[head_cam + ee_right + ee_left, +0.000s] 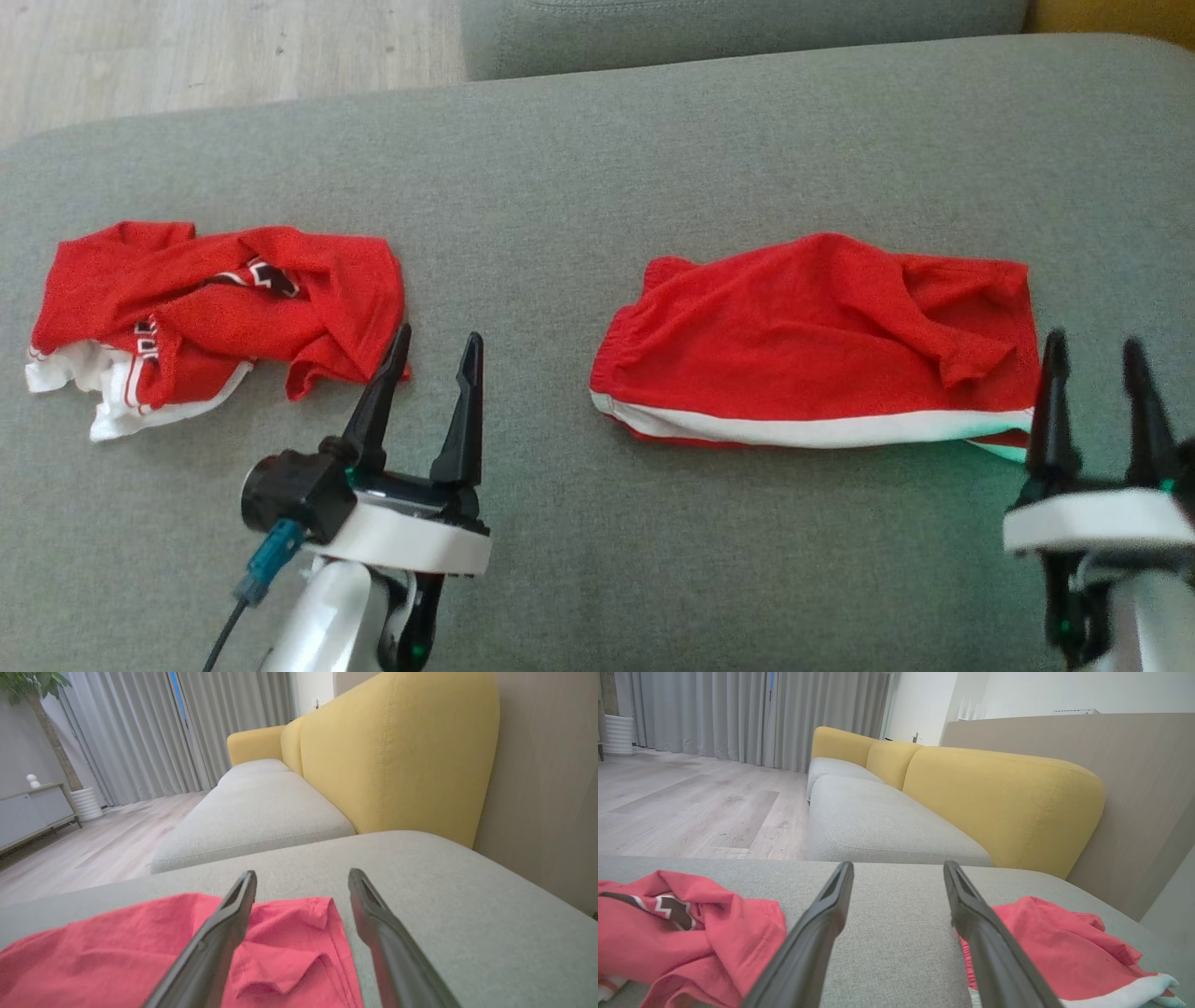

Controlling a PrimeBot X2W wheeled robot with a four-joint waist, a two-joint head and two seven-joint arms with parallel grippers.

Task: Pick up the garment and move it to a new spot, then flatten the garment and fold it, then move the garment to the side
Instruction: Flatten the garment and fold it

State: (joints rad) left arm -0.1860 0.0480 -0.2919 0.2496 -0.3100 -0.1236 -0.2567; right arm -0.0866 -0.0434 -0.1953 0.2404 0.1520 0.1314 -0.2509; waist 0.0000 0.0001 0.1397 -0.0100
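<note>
The red shorts (812,345) lie sideways on the couch seat (597,187), their right end just beside the right fingers (1052,401) (spread wide, empty). The left fingers (464,401), wide too, sit nearer the crumpled shirt (215,308).

A broad grey seat cushion (597,159) lies before me, covered in woven fabric, with its far edge and corners rounded. Two things rest directly on it, well apart, with grey cloth between them. To my left is a crumpled red garment (215,308), bunched in loose folds. It has white trim at its near left corner, and a dark-and-white print shows in one crease. To my right lie red shorts (812,345), fairly flat though ridged by a few wrinkles. Their gathered waistband is turned toward the cushion's middle, and a white stripe runs along the near edge.
</note>
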